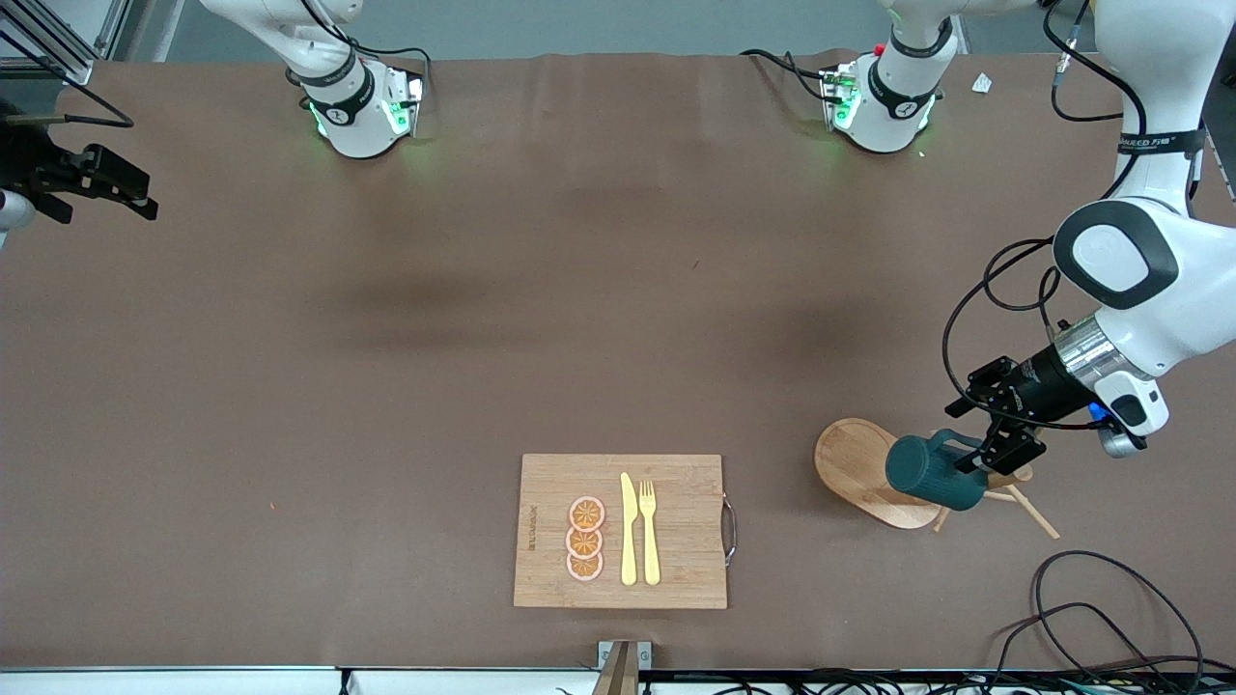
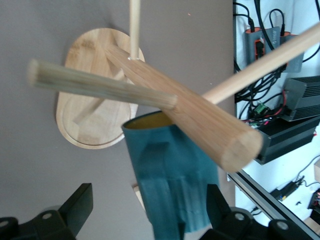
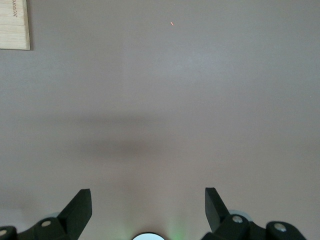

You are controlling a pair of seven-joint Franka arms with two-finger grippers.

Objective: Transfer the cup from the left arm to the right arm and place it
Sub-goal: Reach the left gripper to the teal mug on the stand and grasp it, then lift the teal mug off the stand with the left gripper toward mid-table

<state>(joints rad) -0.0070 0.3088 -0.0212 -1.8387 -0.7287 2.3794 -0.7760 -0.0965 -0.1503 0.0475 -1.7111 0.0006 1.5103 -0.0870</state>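
place: robot lab | cues: 2 Franka arms (image 1: 1144, 251), power supplies (image 2: 292, 125)

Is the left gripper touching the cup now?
Touching. In the left wrist view one finger of the left gripper presses against the cup; the other stands apart.
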